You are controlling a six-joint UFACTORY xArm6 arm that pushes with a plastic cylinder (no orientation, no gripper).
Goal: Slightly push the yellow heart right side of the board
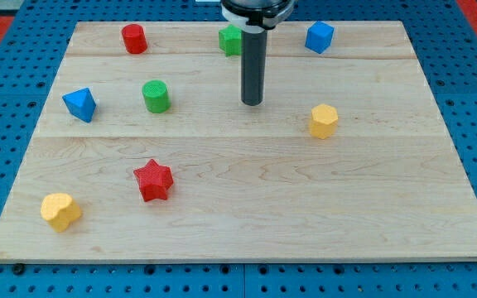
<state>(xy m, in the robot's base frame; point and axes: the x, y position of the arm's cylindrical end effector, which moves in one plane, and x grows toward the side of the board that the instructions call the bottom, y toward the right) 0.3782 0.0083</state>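
Observation:
The yellow heart [60, 211] lies near the board's bottom left corner. My tip [252, 102] rests on the board in the upper middle, far up and to the right of the heart and not touching any block. A yellow hexagon-like block [324, 121] sits to the right of the tip. A green cylinder [156, 96] sits to the tip's left.
A red star [153, 180] lies up and to the right of the heart. A blue pointed block [79, 104] is at the left. Along the top sit a red cylinder [134, 39], a green block [229, 40] partly behind the rod, and a blue cube [319, 36]. The wooden board [371, 207] lies on blue pegboard.

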